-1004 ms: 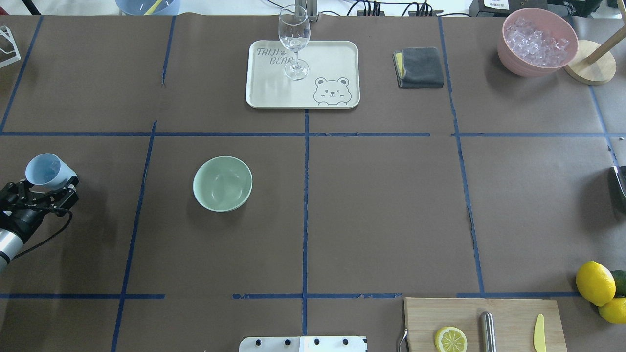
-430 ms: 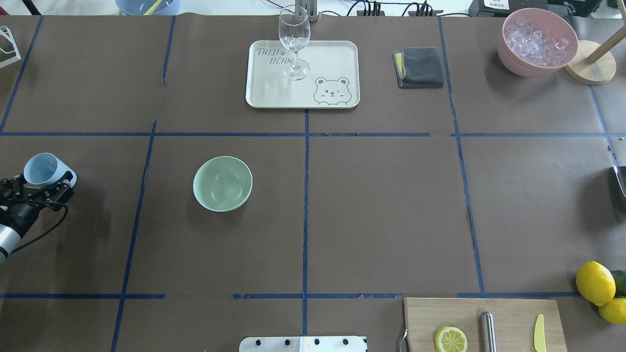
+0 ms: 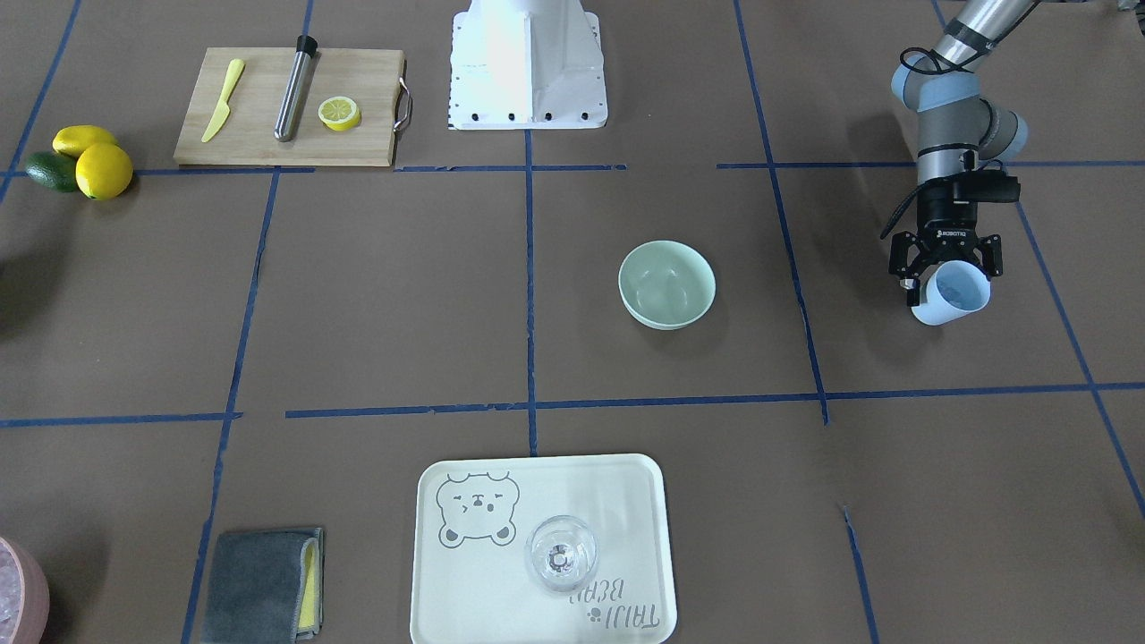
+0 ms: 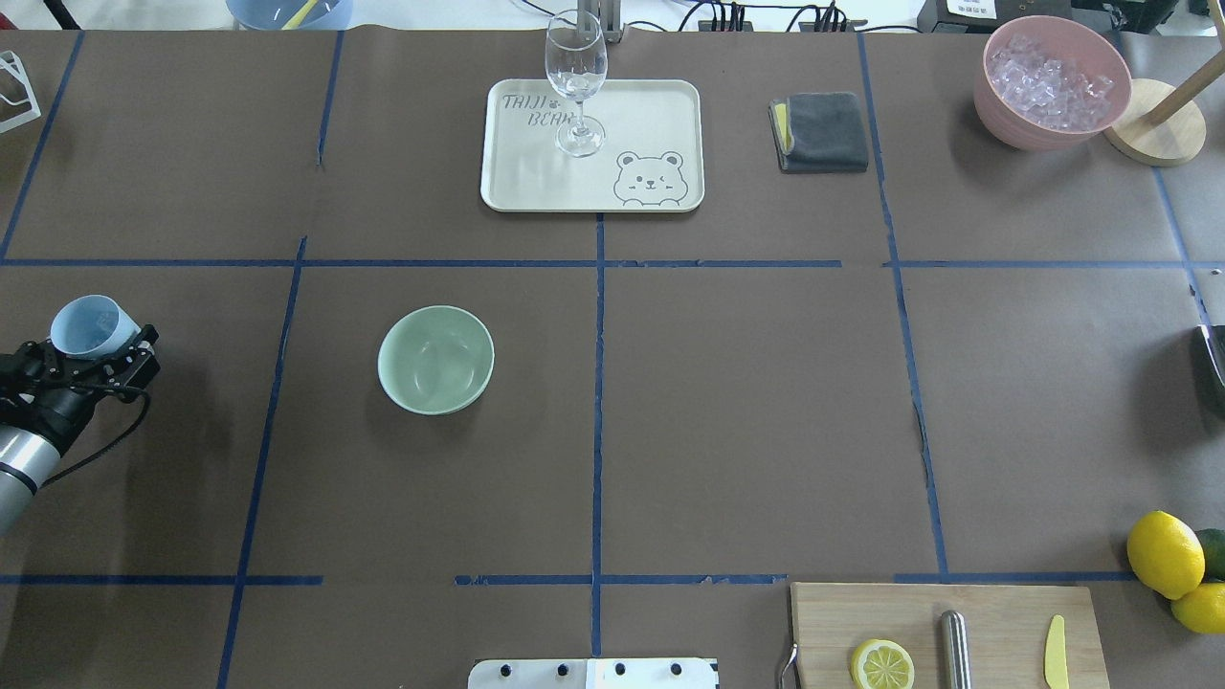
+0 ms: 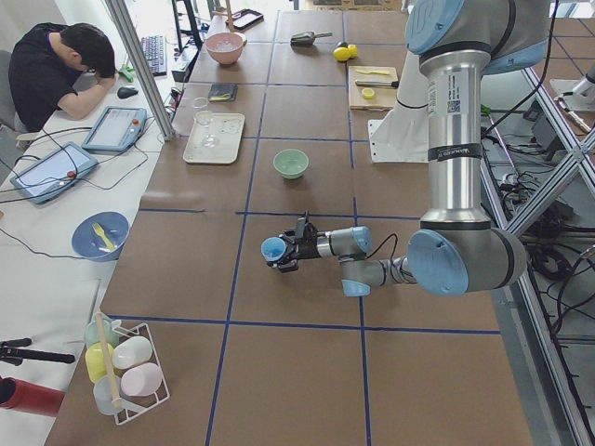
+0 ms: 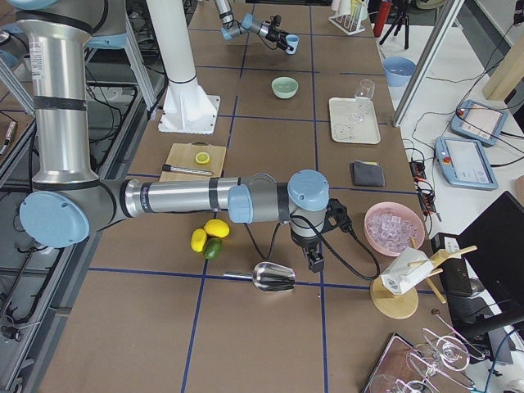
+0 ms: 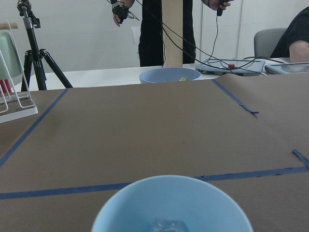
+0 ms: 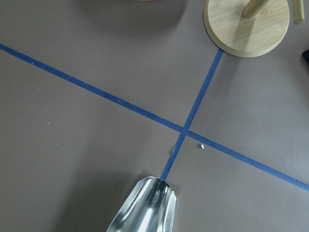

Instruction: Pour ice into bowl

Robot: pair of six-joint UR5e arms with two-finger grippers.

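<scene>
My left gripper (image 4: 96, 352) is open around a light blue cup (image 4: 88, 325) at the table's left end, well to the left of the bowl. It also shows in the front view (image 3: 948, 268) with the cup (image 3: 955, 295). The left wrist view looks into the cup (image 7: 169, 203), where a small clear ice cube (image 7: 166, 225) lies. The pale mint-green bowl (image 4: 435, 359) stands upright on the table and looks empty. My right gripper (image 6: 313, 260) shows only in the exterior right view, above a metal scoop (image 6: 274, 277). It is open.
A pink container (image 4: 995, 110) of ice stands at the back right. A cream tray (image 4: 498, 191) holds a wine glass (image 4: 576, 81). There is a grey cloth (image 4: 820, 131), a cutting board (image 4: 995, 612) with a lemon half, and lemons (image 4: 1165, 553). The scoop (image 8: 145, 208) lies on the table.
My left gripper with the cup has shifted slightly toward the far side of the table. The bowl and everything else have stayed in place.
</scene>
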